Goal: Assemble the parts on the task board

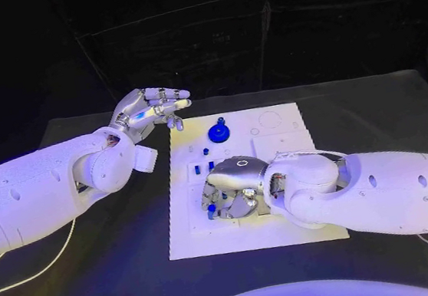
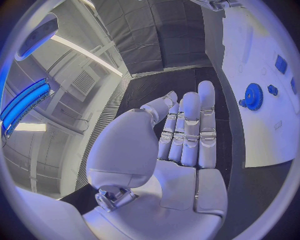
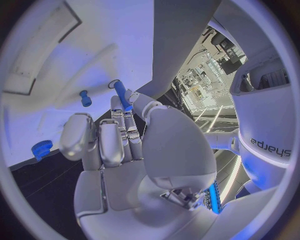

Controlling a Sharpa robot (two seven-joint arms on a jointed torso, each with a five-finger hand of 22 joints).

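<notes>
Your right hand (image 3: pixel 125 145) pinches a blue peg (image 3: pixel 121 95) over the task board (image 1: pixel 278 125) at frame centre, ready for insertion; your left hand (image 1: pixel 149 111) hovers spread, upper left, clear.

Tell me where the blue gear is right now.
In the head view, the blue gear stands on the task board near its far edge, just right of the raised left hand.

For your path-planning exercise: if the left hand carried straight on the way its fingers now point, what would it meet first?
Probably the black table beyond the task board's far edge: the left hand hovers open just off the board's far corner, fingers aimed past the blue gear. Its height is unclear.
</notes>
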